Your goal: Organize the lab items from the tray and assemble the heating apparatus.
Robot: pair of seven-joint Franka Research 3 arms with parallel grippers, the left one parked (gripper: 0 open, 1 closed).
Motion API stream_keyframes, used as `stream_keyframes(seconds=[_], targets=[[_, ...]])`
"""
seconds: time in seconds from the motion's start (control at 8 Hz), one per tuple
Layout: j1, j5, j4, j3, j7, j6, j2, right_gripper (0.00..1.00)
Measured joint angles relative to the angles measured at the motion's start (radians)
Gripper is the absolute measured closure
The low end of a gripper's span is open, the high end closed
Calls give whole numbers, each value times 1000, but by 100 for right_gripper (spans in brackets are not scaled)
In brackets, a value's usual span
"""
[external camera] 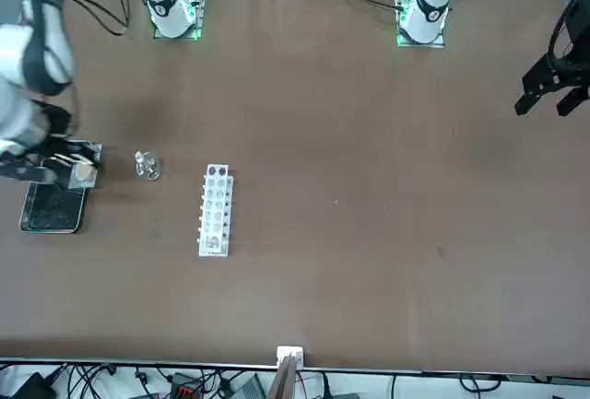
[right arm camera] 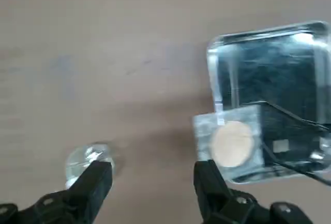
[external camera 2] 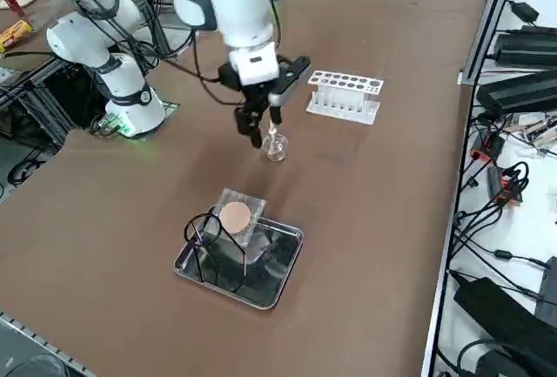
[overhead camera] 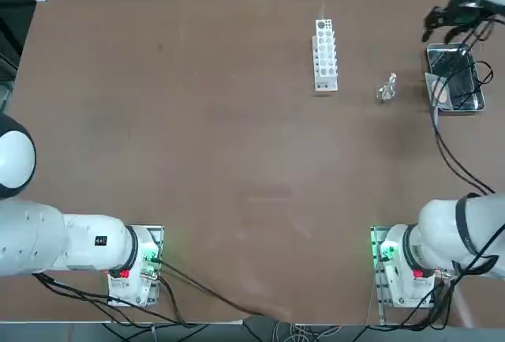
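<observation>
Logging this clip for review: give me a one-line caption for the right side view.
Open right gripper hangs above the table beside the glass burner; mesh leans on the steel tray, which holds the wire tripod.

**Tray, burner and rack along the far side of the worktop**

Seen from overhead, three things sit in a row on the worktop (overhead camera: pixel 197 160), toward its far right part. The test-tube rack (overhead camera: pixel 324 54) is leftmost. The glass burner (overhead camera: pixel 386 89) stands on the bare worktop between the rack and the tray (overhead camera: pixel 456 80), apart from both. The wire tripod (external camera 2: pixel 213 239) stands in the tray. The mesh square (external camera 2: pixel 237 217) lies across the tray's rim on the side nearest the burner.
</observation>
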Motion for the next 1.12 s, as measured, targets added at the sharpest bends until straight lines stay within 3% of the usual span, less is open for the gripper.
stream_keyframes(seconds=[0.25,0.38,0.75,1.12], targets=[[-125,3,61,-4,21,22,76,8],[-162,5,89,-5,76,52,114,18],[-230,11,110,-4,177,90,157,28],[-270,49,109,-3,178,90,172,29]])
